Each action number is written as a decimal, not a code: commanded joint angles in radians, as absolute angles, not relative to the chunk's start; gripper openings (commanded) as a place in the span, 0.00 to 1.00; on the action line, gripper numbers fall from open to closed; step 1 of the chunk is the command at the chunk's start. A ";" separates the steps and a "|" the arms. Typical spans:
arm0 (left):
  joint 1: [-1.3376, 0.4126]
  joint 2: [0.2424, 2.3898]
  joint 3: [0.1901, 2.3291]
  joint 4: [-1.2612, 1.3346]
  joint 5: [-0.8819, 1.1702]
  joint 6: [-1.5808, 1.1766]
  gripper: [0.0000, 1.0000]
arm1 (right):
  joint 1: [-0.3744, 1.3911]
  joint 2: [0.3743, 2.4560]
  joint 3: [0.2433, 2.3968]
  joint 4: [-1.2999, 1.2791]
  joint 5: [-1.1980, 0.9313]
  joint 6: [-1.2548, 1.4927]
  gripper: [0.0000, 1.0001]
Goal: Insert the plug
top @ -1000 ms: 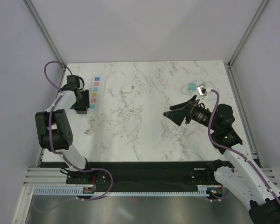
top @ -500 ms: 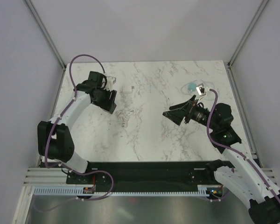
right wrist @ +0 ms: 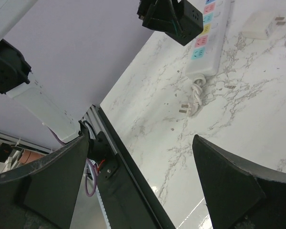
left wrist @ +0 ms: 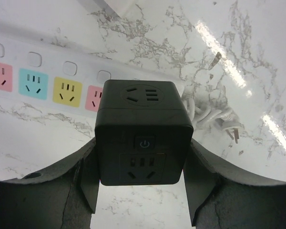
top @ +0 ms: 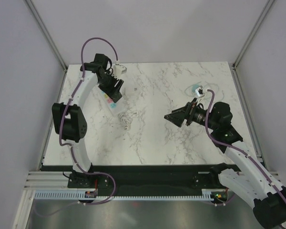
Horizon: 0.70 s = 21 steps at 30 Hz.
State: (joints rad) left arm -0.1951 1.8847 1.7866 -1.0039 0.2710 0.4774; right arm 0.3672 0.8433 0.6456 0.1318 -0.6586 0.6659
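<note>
Marble worktop (top: 171, 138): nothing moved on your R side. L arm (top: 80, 94) is the big change. A sec ago it sat low at the far-L edge by the strip; now it's swung up and inward, reaching toward the back. R arm (top: 243, 164) has barely shifted and hovers mid-R.

The power strip (left wrist: 43, 81) and its coiled cord (top: 127, 119) now lie further in from the L edge than before, so re-check your aim. The black cube plug (left wrist: 143, 133) is off the worktop, clamped between the L fingers (left wrist: 88, 186). It hangs just over the strip, by the pink socket (left wrist: 92, 98) next to the yellow one. R fingers (right wrist: 229, 191) are spread wide w/ nothing in them. The white charger (right wrist: 263, 24) lies near the strip.

My read: pick-up done, insertion not yet. The cube's prongs aren't visible, so line it up square over a socket before you push down. Expect the strip to slide w/o a brace.
</note>
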 commanded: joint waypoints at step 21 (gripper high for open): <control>-0.156 2.106 1.982 -1.180 0.359 0.753 0.02 | 0.374 0.862 0.716 0.018 -0.621 0.637 0.98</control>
State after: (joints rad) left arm -0.1581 2.0933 1.9316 -1.1725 0.2909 0.7052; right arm 0.3710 0.8799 0.6743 0.0235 -0.6529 0.6579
